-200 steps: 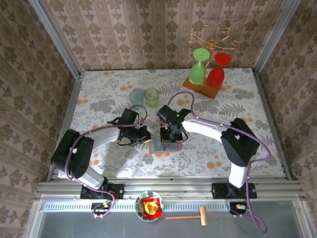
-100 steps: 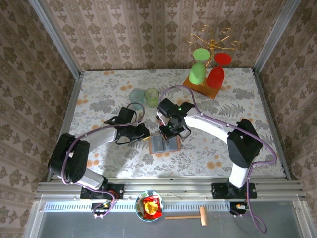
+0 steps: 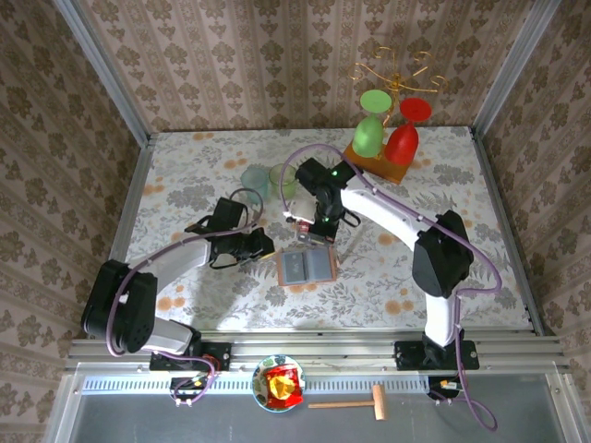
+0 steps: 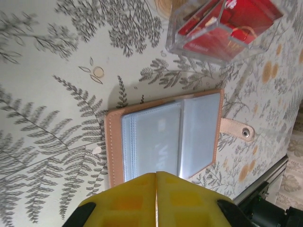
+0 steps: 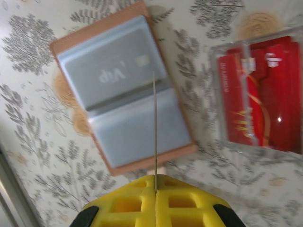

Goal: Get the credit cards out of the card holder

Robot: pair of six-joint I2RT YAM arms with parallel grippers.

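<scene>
The card holder [image 3: 307,268] lies open and flat on the table, tan leather round grey-blue pockets [image 4: 165,137] [image 5: 123,90]. A grey card marked VIP [image 5: 113,73] sits in one pocket. My right gripper [image 5: 155,177] is shut on a thin credit card [image 5: 154,132] seen edge-on, held above the holder's far side [image 3: 319,231]. A clear plastic box [image 5: 260,111] [image 4: 222,26] beside the holder contains red credit cards. My left gripper [image 4: 156,173] is shut with nothing in it, just left of the holder [image 3: 266,247].
Two pale cups [image 3: 254,178] stand behind the grippers. A wooden board with green and red goblets [image 3: 383,138] and a gold rack sits at the back right. A bowl with a snack packet [image 3: 279,383] and a wooden mallet [image 3: 355,401] lie below the table's near rail.
My right gripper has lifted away from the holder toward the back of the table with a card in it. The left gripper has drawn back a little to the left.
</scene>
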